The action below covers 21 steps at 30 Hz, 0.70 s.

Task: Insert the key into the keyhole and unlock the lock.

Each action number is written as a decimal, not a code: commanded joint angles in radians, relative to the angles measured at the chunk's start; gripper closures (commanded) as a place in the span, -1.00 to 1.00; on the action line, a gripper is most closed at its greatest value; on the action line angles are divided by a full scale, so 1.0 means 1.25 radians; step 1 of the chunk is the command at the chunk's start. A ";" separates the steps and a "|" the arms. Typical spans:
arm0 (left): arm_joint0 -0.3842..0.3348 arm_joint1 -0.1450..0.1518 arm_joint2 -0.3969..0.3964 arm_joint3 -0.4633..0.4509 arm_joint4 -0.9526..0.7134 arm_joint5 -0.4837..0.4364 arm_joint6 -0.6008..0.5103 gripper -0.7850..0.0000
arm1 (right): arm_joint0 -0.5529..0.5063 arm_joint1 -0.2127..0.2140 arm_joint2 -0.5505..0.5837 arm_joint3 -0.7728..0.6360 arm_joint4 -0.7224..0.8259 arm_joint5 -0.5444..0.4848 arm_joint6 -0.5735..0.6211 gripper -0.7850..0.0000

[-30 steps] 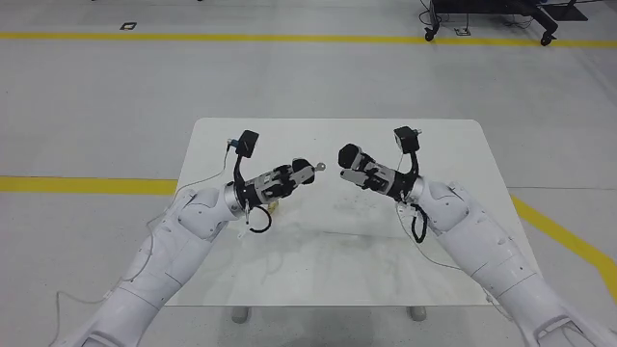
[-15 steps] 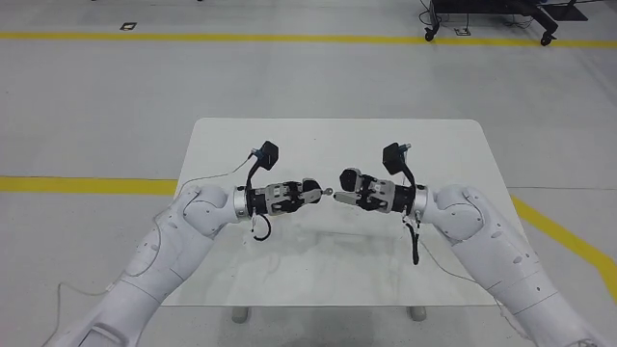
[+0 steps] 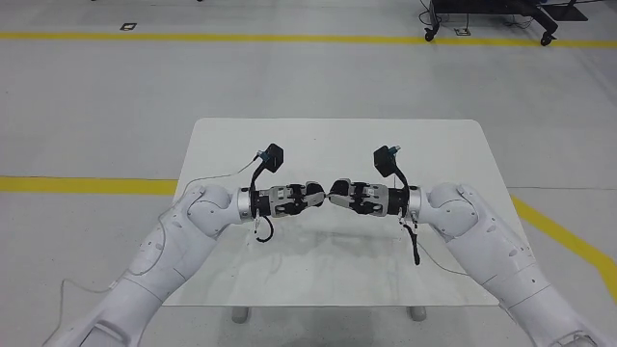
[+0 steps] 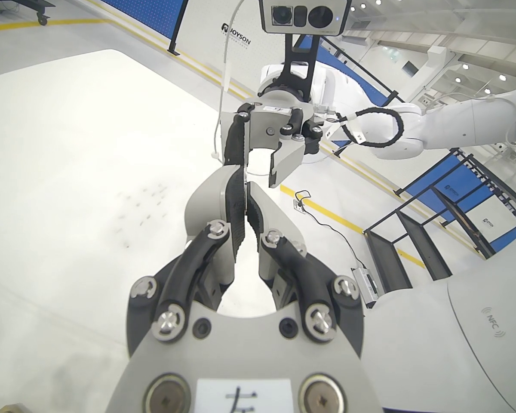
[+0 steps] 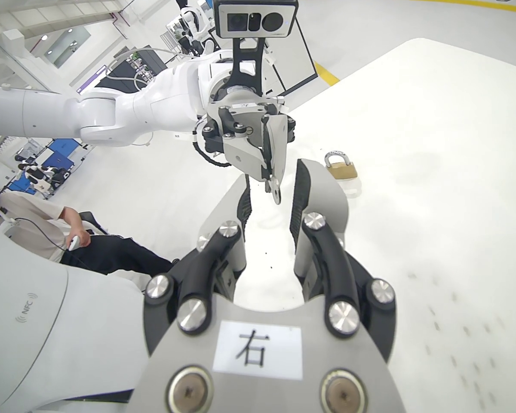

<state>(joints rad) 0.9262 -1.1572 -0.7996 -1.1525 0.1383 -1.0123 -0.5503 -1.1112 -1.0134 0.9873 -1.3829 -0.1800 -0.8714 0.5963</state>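
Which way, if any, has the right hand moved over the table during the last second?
Yes. The right hand has moved away from the far edge of the table, toward the robot, closing on the left hand.

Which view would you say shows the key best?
The right wrist view: the key juts clear of the left gripper. The top view leaves it too small to tell; the left wrist view's pads cover it.
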 commanded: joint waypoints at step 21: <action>0.040 0.034 -0.091 -0.064 0.101 0.000 0.065 -1.00 | -0.024 0.010 0.065 0.041 0.019 -0.042 -0.065 1.00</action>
<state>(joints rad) 0.9583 -1.1250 -0.8808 -1.2111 0.2115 -1.0123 -0.4866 -1.1312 -1.0041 1.0500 -1.3317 -0.1541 -0.9203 0.5270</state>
